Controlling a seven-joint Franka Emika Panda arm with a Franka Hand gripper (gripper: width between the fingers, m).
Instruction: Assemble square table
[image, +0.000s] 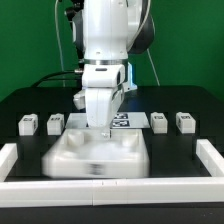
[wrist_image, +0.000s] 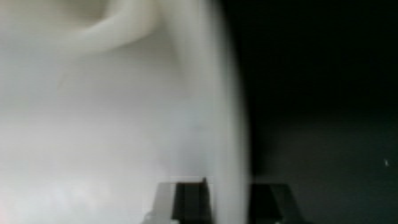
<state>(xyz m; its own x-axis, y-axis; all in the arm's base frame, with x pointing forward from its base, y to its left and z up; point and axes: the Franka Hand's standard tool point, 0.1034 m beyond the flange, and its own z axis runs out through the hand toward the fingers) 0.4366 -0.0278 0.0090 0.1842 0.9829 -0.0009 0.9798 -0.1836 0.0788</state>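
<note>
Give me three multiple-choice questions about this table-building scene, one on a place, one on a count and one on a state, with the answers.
1. Where is the tool?
A. Over a leg at the exterior view's left.
B. At the far edge of the white slab.
C. Above the front rail.

2. How many legs are in view?
A. Two.
B. Four.
C. Six.

3. What state is the white slab in?
A. All legs fitted.
B. Two legs fitted.
C. No legs fitted.

Answers:
1 B: it sits at the middle of the slab's far edge.
2 B: two stand on each side of the arm.
3 C: every leg stands apart from the slab on the black table.
</note>
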